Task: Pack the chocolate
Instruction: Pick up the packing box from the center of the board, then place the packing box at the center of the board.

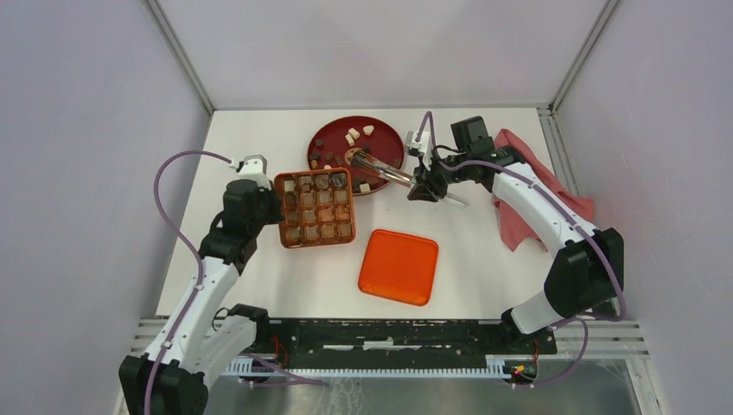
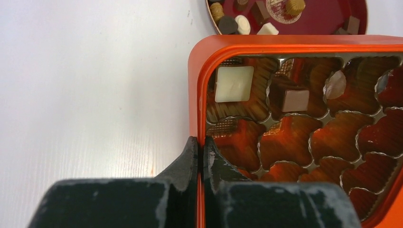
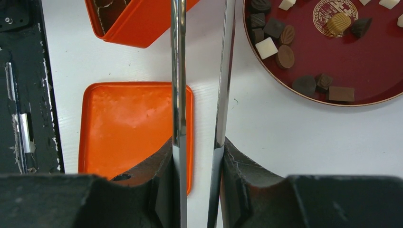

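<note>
Both claws clamped; tong tips in view over the red plate.
The left gripper (image 2: 201, 152) pinches the orange box (image 2: 197, 71) wall, its fingers hiding the nearest cells. The right gripper (image 3: 199, 156) squeezes metal tongs (image 3: 178, 71). The chocolate (image 3: 285, 56) lies mostly on the red plate (image 3: 370, 71) ahead of that claw, beside the tongs.

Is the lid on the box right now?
No, the lid lies flat on the table, apart from the open box.
</note>
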Tool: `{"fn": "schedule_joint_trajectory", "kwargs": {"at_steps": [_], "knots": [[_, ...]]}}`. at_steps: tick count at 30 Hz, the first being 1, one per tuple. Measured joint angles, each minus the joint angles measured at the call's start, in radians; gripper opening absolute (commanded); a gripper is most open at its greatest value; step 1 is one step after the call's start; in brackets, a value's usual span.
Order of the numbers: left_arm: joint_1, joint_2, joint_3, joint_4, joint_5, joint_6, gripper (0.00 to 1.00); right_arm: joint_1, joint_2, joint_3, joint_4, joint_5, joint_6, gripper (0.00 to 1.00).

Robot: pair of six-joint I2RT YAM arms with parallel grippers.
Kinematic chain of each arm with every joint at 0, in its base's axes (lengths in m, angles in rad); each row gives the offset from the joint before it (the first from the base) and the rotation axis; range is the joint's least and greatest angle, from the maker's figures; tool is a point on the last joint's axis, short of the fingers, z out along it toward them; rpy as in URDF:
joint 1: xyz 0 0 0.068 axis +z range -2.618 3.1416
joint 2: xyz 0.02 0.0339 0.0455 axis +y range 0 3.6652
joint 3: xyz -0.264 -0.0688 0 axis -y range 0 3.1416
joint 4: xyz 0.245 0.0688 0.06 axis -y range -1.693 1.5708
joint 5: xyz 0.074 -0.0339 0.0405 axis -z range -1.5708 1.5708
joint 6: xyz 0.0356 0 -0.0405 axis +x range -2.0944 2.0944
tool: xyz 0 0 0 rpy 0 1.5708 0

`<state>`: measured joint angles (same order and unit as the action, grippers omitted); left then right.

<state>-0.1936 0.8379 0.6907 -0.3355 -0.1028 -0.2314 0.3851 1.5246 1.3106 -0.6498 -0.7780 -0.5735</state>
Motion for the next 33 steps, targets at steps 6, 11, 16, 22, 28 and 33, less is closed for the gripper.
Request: {"fn": "schedule_joint_trajectory", "kwargs": {"at_steps": [6,11,16,22,28,33], "knots": [[-0.001,0.187,0.043,-0.057,0.008,-0.004,0.02,0.007,0.0,0.0,-0.002,0.003,-0.009,0.0],[0.0,0.323,0.053,-0.152,0.008,-0.021,0.02,0.066,0.011,-0.008,0.008,0.068,-0.036,0.0],[0.0,0.368,0.063,-0.177,0.032,-0.04,0.14,0.146,0.047,-0.023,0.011,0.141,-0.062,0.0],[0.0,0.467,0.089,-0.174,0.06,-0.045,0.39,0.214,0.122,-0.032,0.011,0.262,-0.114,0.0],[0.0,0.497,0.097,-0.184,0.06,-0.047,0.56,0.222,0.139,-0.071,0.006,0.355,-0.153,0.0],[0.0,0.422,0.129,-0.186,0.074,-0.047,0.59,0.23,0.139,-0.144,0.006,0.407,-0.166,0.0]]}}
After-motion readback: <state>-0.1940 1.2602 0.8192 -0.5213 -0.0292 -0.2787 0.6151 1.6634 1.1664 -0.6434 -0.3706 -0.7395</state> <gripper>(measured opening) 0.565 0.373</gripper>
